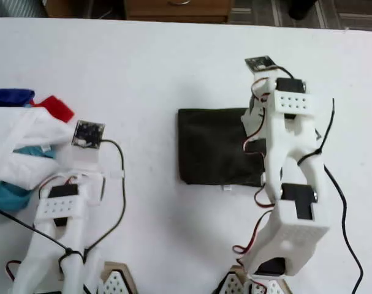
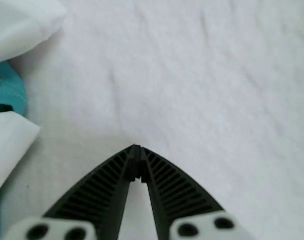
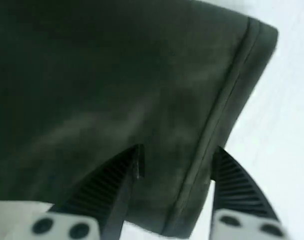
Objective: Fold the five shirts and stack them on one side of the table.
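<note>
White table (image 1: 143, 73), dark folded shirt (image 1: 213, 147), wooden cabinet (image 1: 173, 11)

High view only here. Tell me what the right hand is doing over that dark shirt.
Observer: The right hand is open, with one tip over the dark shirt and the other past its hemmed edge, near a corner.
Operator: Report the left hand too.
Observer: The left hand is shut, tips together, with nothing between them.
Operator: Say what lies under it.
Observer: Bare table. The white shirt and the teal shirt lie off to one side, clear of the tips.
</note>
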